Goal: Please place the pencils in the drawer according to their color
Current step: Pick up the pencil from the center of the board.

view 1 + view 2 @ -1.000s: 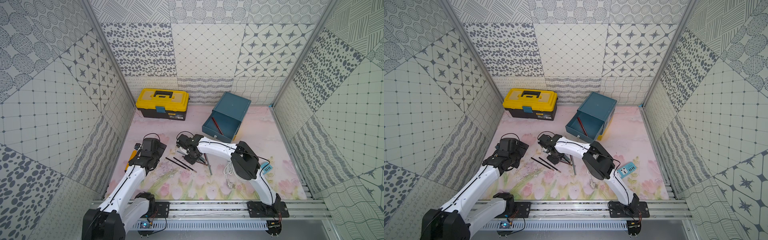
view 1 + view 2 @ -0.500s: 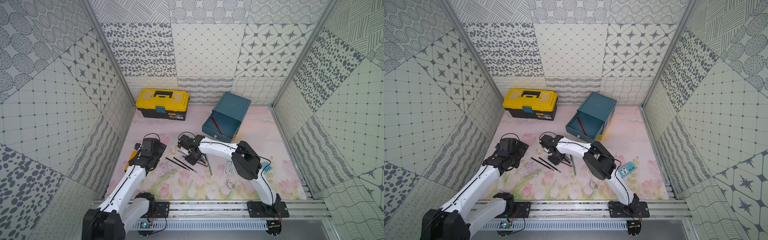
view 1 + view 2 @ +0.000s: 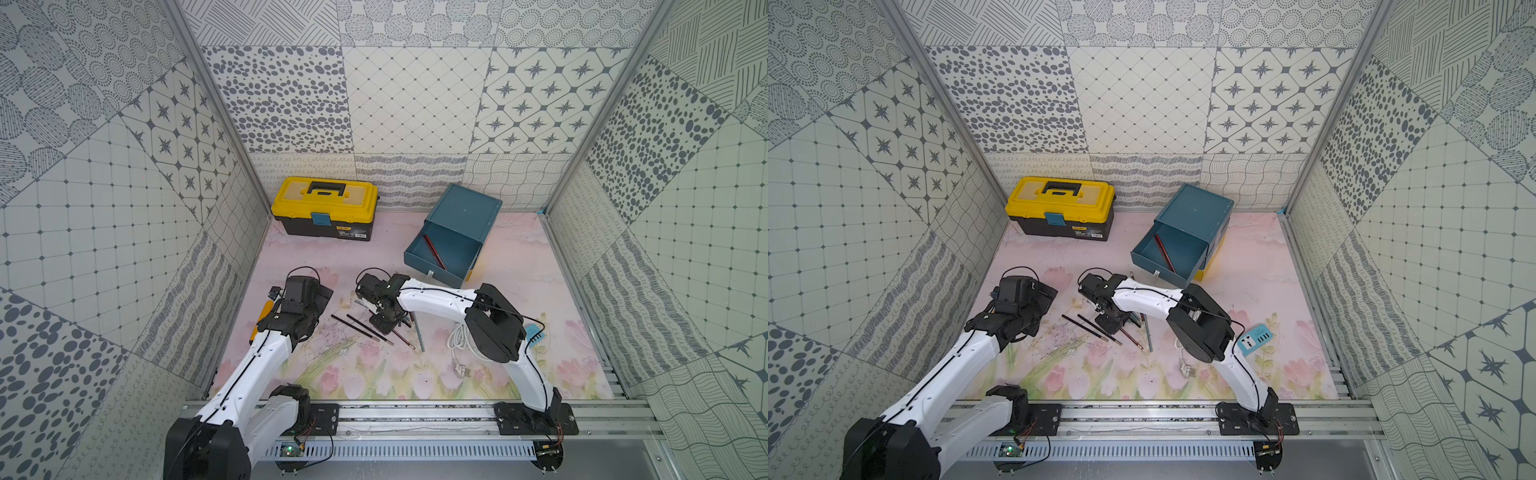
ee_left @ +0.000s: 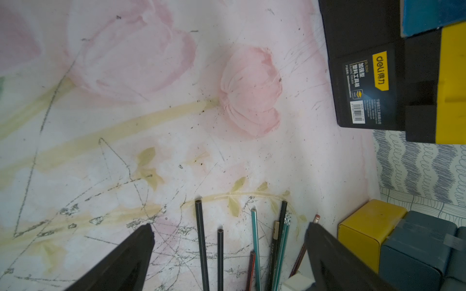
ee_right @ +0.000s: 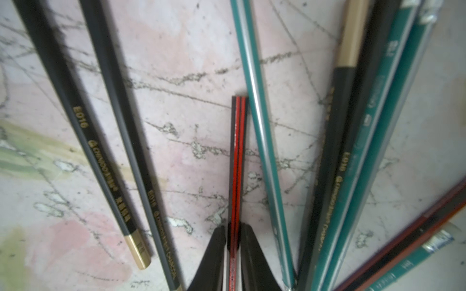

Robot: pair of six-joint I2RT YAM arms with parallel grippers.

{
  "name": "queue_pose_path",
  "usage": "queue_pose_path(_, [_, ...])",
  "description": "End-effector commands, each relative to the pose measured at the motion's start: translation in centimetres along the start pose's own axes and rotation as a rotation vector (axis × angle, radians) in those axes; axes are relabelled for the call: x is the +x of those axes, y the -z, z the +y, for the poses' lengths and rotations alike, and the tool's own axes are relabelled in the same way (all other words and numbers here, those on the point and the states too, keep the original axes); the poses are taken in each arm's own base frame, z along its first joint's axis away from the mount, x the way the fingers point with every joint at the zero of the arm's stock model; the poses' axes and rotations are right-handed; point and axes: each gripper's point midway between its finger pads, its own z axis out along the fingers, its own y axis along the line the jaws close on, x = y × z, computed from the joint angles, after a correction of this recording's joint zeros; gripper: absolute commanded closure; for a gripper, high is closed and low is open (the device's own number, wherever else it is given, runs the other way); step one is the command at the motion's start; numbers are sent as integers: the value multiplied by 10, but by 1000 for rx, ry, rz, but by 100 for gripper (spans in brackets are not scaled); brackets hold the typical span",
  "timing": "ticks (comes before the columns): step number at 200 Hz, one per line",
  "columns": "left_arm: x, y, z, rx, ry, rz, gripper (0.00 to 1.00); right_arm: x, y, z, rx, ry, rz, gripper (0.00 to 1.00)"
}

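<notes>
The right jaws are pressed in on a red-and-black striped pencil (image 5: 237, 163), pinching it near one end, while the rest of its length still seems to lie on the flowered tabletop (image 5: 176, 50). A teal pencil (image 5: 262, 141) runs just beside it on one side, and two black charcoal pencils (image 5: 83, 121) lie further off on the other. In a top view the right arm (image 3: 432, 301) bends low over this scatter of pencils (image 3: 361, 328) near the middle of the tabletop. The left jaws stand spread wide and empty, their fingers (image 4: 121, 259) hovering short of the pencil ends. Behind, the teal drawer chest (image 3: 465, 216) has its top drawer (image 3: 432, 272) pulled open, with one red pencil (image 3: 434, 257) already lying inside. The step in hand looks like the pick of a second red pencil. The next move likely calls for a straight lift that does not drag the teal neighbour, then a carry to that open drawer and a lay-down alongside the red one. Against the earlier pictures little differs: both arms keep nearly the same pose, and the chest has not shifted, but a red-and-black pencil has, its end now sticking out toward the front of the table
</notes>
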Motion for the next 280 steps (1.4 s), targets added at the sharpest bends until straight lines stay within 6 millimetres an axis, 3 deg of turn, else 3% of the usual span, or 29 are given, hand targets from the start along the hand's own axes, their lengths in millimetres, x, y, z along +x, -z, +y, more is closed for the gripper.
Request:
queue_pose_path(1, [-2,1,2,-8,7,-5,1,52,-20,8,-19,-41,189,81])
queue_pose_path(82, [-1,-1,1,-9,2,1,1,83,-27,1,29,-55,253,81])
queue_pose_path(134, [-2,1,3,-12,3,-8,1,81,-30,5,40,-32,249,98])
queue_pose_path(164, [-2,0,3,-14,4,-9,1,70,-21,8,48,-4,204,100])
queue_pose_path(201, [-1,0,5,-17,4,-7,1,47,4,9,50,18,114,100])
queue_pose_path(280, [-4,3,6,-16,4,-23,1,-7,92,-1,73,-4,-146,100])
